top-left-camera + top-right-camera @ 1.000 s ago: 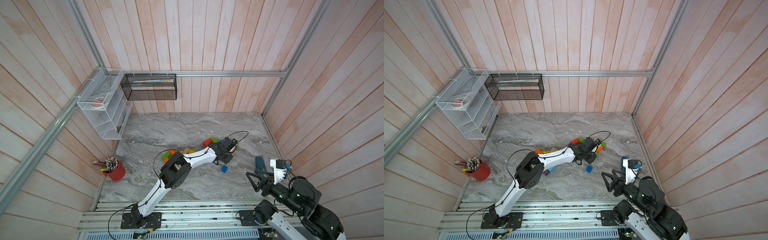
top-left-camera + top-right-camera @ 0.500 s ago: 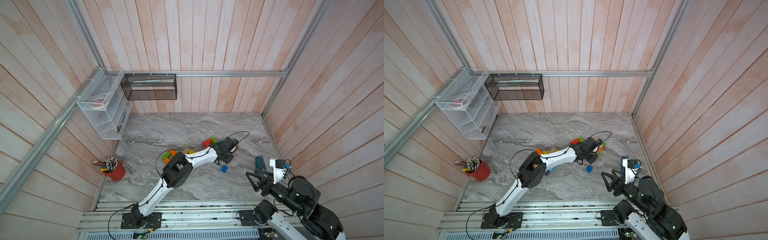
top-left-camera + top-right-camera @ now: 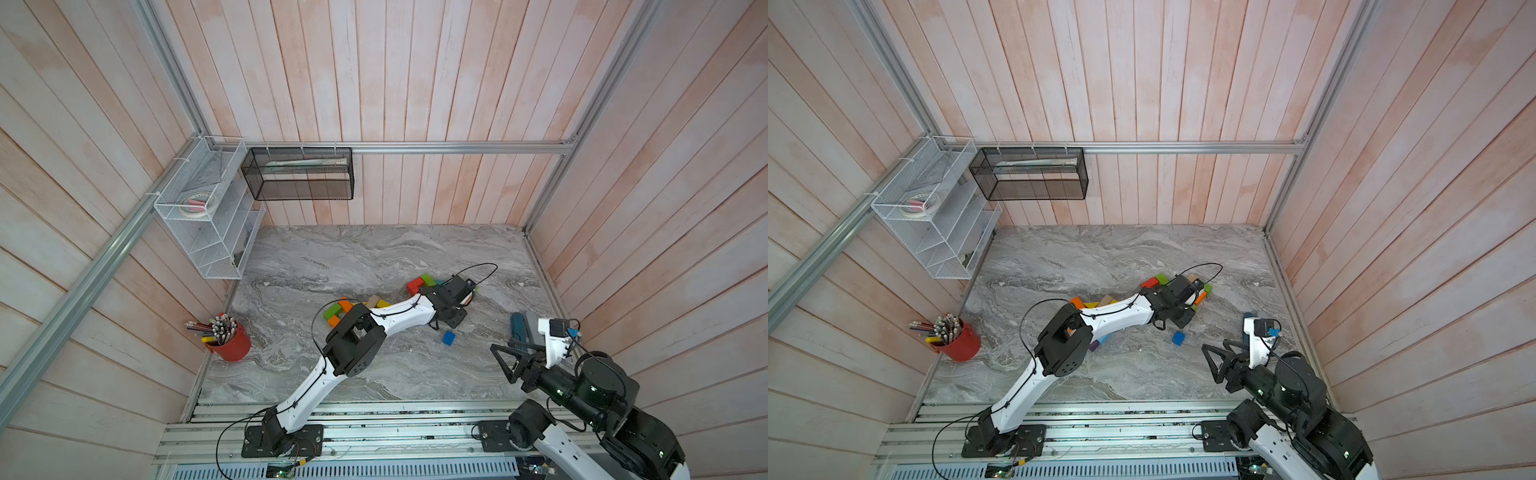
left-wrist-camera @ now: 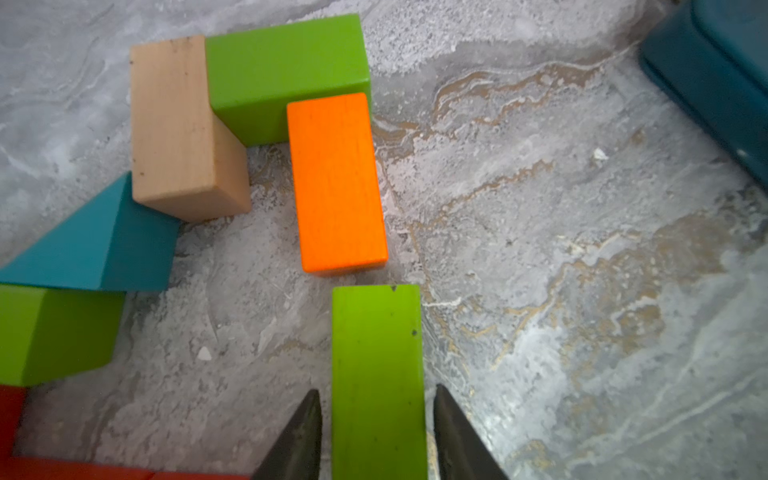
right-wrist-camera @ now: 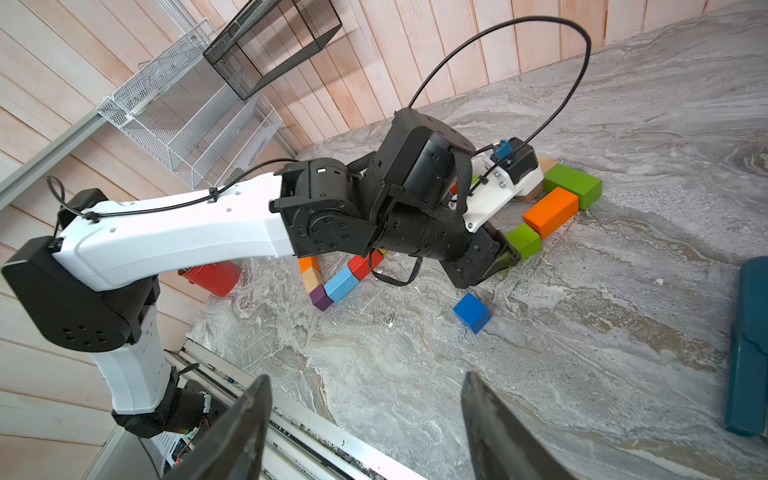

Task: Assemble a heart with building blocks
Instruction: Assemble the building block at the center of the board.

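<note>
The building blocks lie in a loose outline on the marble table point(image 3: 374, 257). In the left wrist view a green brick point(image 4: 376, 365) lies flat between my left gripper's point(image 4: 376, 395) fingers, with a thin gap on each side, so the jaws are open. Its far end nearly touches an orange brick point(image 4: 336, 183). Beyond that are another green brick point(image 4: 286, 66), a tan brick point(image 4: 174, 124) and a teal wedge point(image 4: 95, 245). A blue cube point(image 3: 449, 338) sits alone nearer the front. My right gripper point(image 5: 365, 380) hovers open and empty at the front right.
A dark teal case point(image 3: 517, 326) lies by the right wall, close to my right arm. A red cup of pencils point(image 3: 228, 343) stands at the left edge. A white wire shelf point(image 3: 208, 216) and a black mesh basket point(image 3: 299, 174) hang on the walls.
My left gripper's jaws have parted slightly off the green brick. The left arm has shifted very little, and the right arm has not moved.
</note>
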You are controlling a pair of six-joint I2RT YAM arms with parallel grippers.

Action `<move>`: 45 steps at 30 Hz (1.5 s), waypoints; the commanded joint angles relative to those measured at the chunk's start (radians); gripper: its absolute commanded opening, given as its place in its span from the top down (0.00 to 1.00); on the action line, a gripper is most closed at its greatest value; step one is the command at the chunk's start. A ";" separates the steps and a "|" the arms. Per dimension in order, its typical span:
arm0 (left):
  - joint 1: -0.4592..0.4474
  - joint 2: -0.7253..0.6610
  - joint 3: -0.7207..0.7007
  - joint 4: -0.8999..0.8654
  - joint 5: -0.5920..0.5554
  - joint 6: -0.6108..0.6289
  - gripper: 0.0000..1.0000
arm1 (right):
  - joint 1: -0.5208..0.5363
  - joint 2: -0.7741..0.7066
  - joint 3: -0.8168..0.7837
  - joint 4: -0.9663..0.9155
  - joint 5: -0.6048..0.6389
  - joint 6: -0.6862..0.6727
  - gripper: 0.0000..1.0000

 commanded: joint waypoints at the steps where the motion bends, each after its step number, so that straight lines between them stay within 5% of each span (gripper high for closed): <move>1: 0.004 0.008 0.019 -0.011 -0.010 -0.012 0.51 | 0.005 0.008 -0.007 0.023 -0.009 0.010 0.28; 9: 0.004 -0.052 0.033 0.013 0.015 -0.079 0.48 | 0.005 0.016 -0.041 0.093 -0.025 0.044 0.30; 20: 0.119 -0.258 -0.052 0.052 0.144 -0.171 0.44 | 0.004 0.109 -0.093 0.213 -0.023 0.077 0.33; 33: 0.353 -0.476 -0.326 0.135 0.315 -0.221 0.42 | 0.002 0.561 -0.127 0.306 0.008 0.058 0.42; 45: 0.457 -0.405 -0.419 0.311 0.480 -0.290 0.38 | -0.026 0.881 -0.189 0.387 0.022 -0.010 0.55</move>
